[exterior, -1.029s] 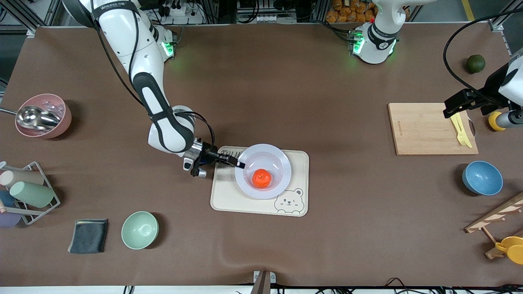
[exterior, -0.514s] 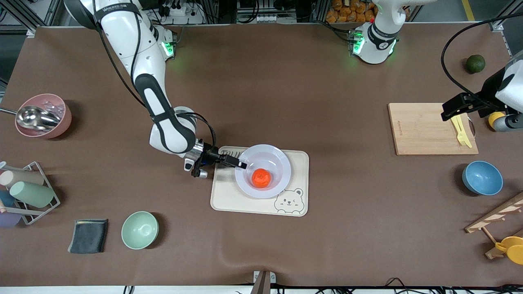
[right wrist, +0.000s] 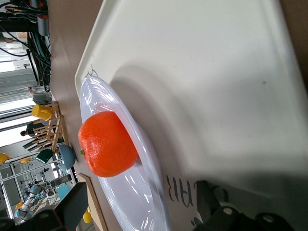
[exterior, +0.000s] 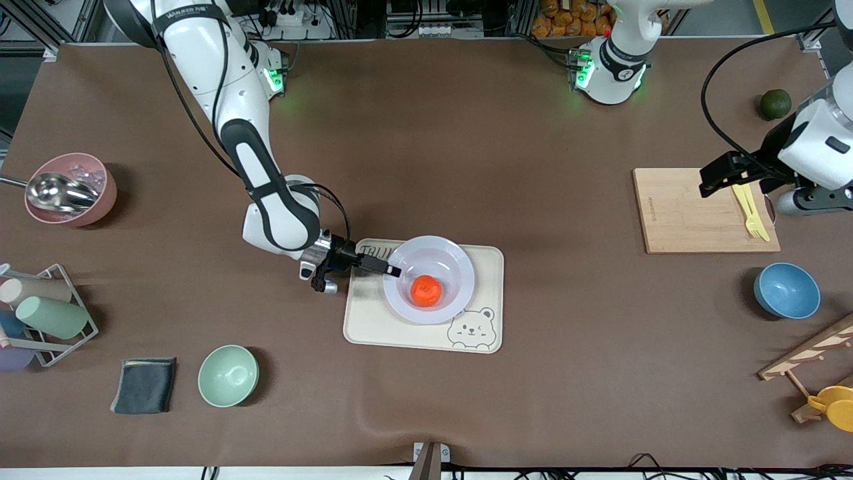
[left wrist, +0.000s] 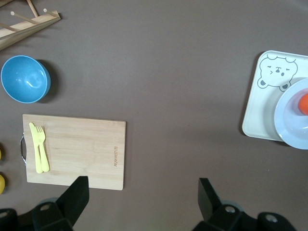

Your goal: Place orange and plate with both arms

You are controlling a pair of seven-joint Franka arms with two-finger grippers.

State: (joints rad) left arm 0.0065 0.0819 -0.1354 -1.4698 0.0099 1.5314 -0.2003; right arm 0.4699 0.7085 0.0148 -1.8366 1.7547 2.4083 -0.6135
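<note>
The orange (exterior: 426, 291) lies in the pale plate (exterior: 453, 267), which sits on the cream bear-print tray (exterior: 373, 320). My right gripper (exterior: 391, 269) is open at the plate's rim, on the side toward the right arm's end. In the right wrist view its fingers stand wide apart on either side of the rim (right wrist: 126, 208), with the orange (right wrist: 106, 144) just past it in the plate. My left gripper (exterior: 714, 177) is open and empty over the wooden cutting board (exterior: 680, 213). The left wrist view shows it (left wrist: 142, 192) above bare table, with the plate (left wrist: 291, 125) far off.
A yellow fork (exterior: 750, 210) lies on the cutting board. A blue bowl (exterior: 786, 290), a wooden rack (exterior: 810, 350) and a dark green fruit (exterior: 776, 104) are at the left arm's end. A green bowl (exterior: 228, 375), a dark cloth (exterior: 144, 385), a cup rack (exterior: 46, 313) and a pink bowl (exterior: 93, 200) are at the right arm's end.
My left gripper has moved from the cutting board's outer end toward the middle of the table. The right gripper, plate and orange have hardly moved.
</note>
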